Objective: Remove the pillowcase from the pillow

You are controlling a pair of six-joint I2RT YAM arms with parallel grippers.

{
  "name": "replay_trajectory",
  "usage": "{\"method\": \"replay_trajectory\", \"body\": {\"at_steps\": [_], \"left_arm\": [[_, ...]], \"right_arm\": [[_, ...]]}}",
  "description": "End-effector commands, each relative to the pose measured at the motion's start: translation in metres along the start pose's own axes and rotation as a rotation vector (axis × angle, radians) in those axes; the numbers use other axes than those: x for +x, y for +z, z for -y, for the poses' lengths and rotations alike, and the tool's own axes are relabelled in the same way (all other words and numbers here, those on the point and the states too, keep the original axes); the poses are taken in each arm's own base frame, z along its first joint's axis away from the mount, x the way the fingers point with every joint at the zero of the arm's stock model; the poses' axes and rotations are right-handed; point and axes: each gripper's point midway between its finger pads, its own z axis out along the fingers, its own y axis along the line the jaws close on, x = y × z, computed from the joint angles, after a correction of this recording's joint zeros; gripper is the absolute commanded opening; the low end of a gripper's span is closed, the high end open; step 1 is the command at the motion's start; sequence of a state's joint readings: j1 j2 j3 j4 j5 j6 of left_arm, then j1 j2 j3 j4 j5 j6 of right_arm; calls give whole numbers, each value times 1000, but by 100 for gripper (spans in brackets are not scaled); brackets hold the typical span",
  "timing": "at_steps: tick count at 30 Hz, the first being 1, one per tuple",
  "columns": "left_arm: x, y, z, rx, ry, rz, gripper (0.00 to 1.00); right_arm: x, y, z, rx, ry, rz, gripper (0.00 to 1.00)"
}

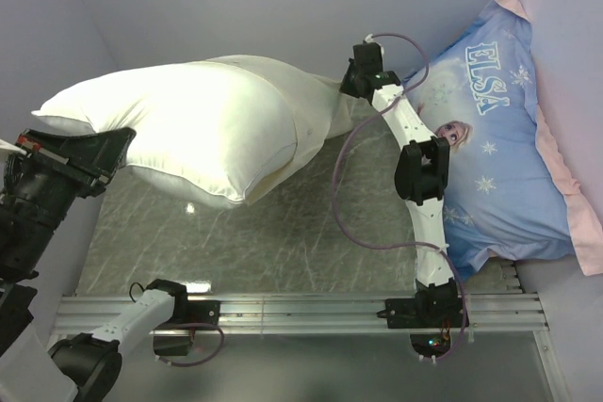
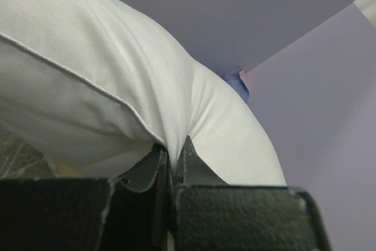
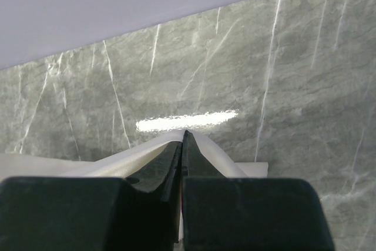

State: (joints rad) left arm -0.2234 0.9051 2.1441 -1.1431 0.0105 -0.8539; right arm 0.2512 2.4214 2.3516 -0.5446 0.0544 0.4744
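Now L gripper [image 2: 174,148] clamped tight on 1 pillow [image 1: 179,120], R gripper [image 3: 182,137] clamped on 1 pillowcase [image 1: 318,124].

One word can be read — "ELSA", in white capitals on the blue printed pillow [image 1: 499,152] at the right; nothing else is legible.

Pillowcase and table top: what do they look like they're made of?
The pillowcase looks like thin woven cloth, maybe cotton, matte cream; it creases and bunches where the right gripper pinches it. The table looks like grey marble or a marble-print laminate, glossy: white veins and a bright reflection show.
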Motion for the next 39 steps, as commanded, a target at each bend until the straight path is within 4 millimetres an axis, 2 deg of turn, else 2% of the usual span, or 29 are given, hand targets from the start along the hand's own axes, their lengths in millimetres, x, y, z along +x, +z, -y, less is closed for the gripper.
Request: {"method": "replay_trajectory", "body": {"at_steps": [1, 6, 8, 9, 11, 12, 13, 14, 15, 16, 17, 18, 19, 21, 22, 23, 24, 27, 30, 31, 34, 36, 37, 39], "left_arm": [[-102, -110, 88, 394, -38, 463, 1], [-106, -121, 84, 405, -52, 485, 1], [-103, -114, 80, 390, -52, 472, 0], [-101, -109, 78, 378, -53, 461, 1], [-83, -76, 62, 311, -53, 390, 1], [-74, -65, 55, 290, -55, 356, 0], [-52, -35, 34, 214, -58, 284, 0], [-39, -21, 22, 181, -61, 245, 1], [-28, -18, 11, 162, -62, 225, 1], [4, 11, -21, 73, -67, 145, 0], [20, 20, -37, 33, -76, 111, 1], [36, 20, -50, 21, -86, 78, 0], [75, 40, -87, -68, -107, -11, 1], [105, 42, -120, -128, -128, -55, 0], [137, 51, -155, -215, -142, -114, 1], [149, 52, -170, -253, -145, -127, 0], [169, 52, -197, -326, -153, -154, 0], [195, 52, -228, -411, -159, -199, 2], [210, 51, -240, -442, -158, -239, 34], [211, 50, -244, -460, -151, -243, 52], [207, 44, -247, -499, -131, -248, 73], [198, 40, -240, -495, -122, -236, 81], [195, 37, -239, -499, -119, -230, 99], [186, 34, -228, -473, -93, -227, 99]], "right_arm": [[-41, 21, 92, 240, 46, 150, 0], [-43, 23, 104, 244, 66, 143, 0], [-40, 24, 105, 239, 71, 131, 0], [-43, 20, 100, 227, 75, 137, 0], [-32, 19, 102, 224, 83, 118, 0], [-50, 6, 93, 190, 95, 171, 0], [-50, 3, 92, 179, 100, 177, 0], [-41, 3, 96, 186, 95, 163, 0], [-50, -5, 91, 170, 98, 189, 0], [-56, -9, 87, 157, 96, 198, 0], [-60, -12, 84, 150, 92, 203, 0], [-65, -16, 81, 141, 91, 209, 0], [-72, -21, 74, 118, 92, 221, 0], [-86, -32, 63, 73, 95, 248, 0], [-89, -36, 56, 45, 95, 251, 0], [-91, -39, 48, 10, 97, 248, 0], [-96, -45, 42, -12, 99, 255, 0], [-98, -57, 18, -93, 87, 253, 0], [-93, -63, 2, -131, 54, 240, 0], [-88, -61, 3, -127, 51, 231, 0], [-81, -63, -4, -138, 49, 224, 0], [-79, -65, -9, -143, 42, 227, 0], [-75, -63, -7, -136, 43, 220, 0], [-73, -62, -9, -137, 43, 214, 0]]}}
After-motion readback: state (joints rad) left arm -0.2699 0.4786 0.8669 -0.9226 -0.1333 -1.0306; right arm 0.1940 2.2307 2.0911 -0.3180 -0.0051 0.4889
